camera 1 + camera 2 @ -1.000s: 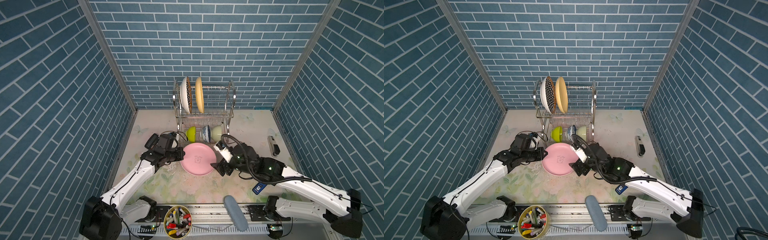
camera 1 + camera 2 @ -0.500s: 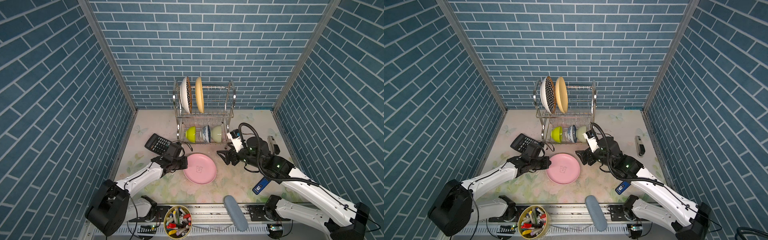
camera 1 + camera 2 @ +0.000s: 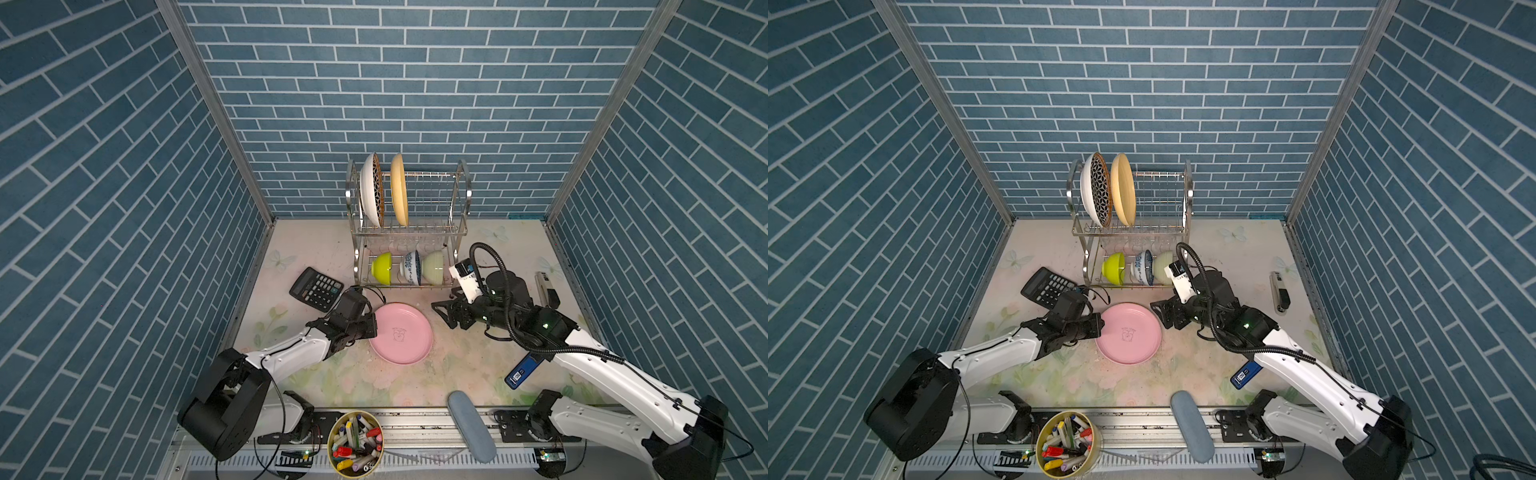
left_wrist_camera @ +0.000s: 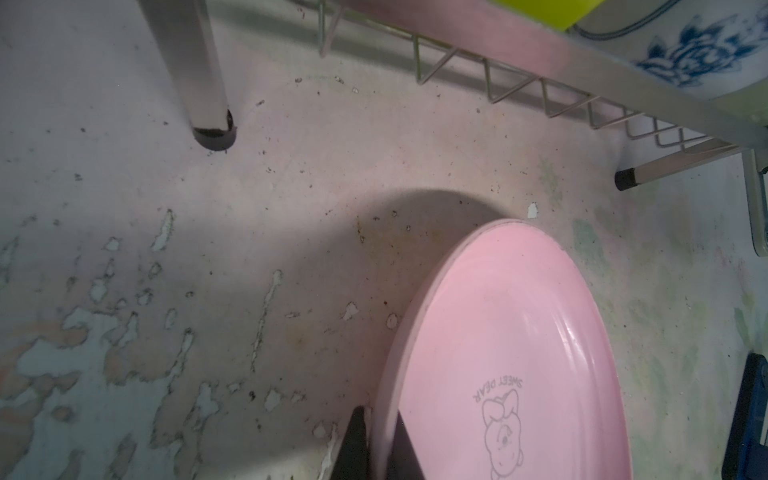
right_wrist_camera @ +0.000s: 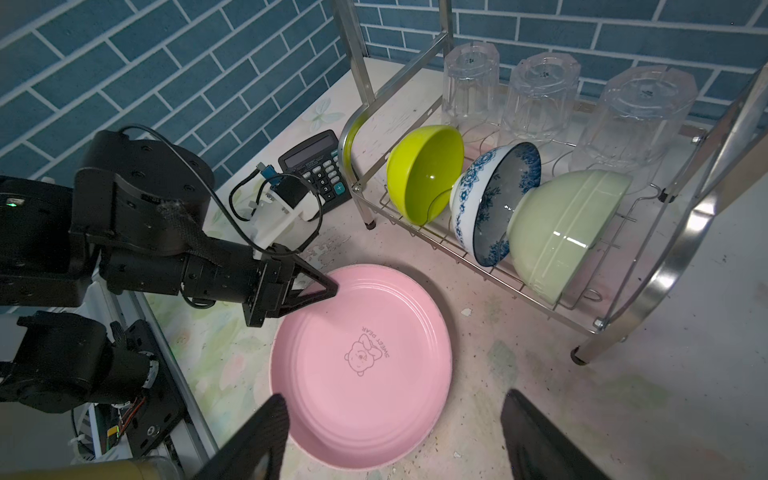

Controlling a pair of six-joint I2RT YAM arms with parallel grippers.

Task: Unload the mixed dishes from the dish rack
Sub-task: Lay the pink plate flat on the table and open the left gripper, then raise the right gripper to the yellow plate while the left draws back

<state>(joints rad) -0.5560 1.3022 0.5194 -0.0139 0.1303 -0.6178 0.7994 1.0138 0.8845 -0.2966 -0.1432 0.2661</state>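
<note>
The pink plate [image 3: 401, 333] [image 3: 1128, 333] [image 5: 361, 357] lies on the table in front of the dish rack [image 3: 461, 195] [image 5: 681, 232]. My left gripper [image 3: 374, 328] [image 4: 380, 440] is shut on its left rim. Beside the plate's right edge my right gripper [image 3: 446, 316] [image 5: 392, 401] stands open and holds nothing. The rack's upper tier holds a star-patterned plate [image 3: 1096, 189] and a yellow plate [image 3: 1123, 187]. On the lower tier sit a lime bowl [image 5: 424, 170], a blue-on-white bowl [image 5: 494, 199] and a pale-green bowl [image 5: 561, 228], with three upturned tumblers [image 5: 540, 91] behind them.
A black calculator [image 3: 316, 289] lies left of the rack, close behind my left wrist. A tub of markers [image 3: 355, 440] and a grey-blue case [image 3: 471, 419] sit at the front rail. A stapler [image 3: 546, 286] lies near the right wall, and a blue tag [image 3: 521, 370] under my right arm.
My left gripper has brought the pink plate forward and down onto the table. My right gripper has come off the plate's right edge and now stands just to its right.
</note>
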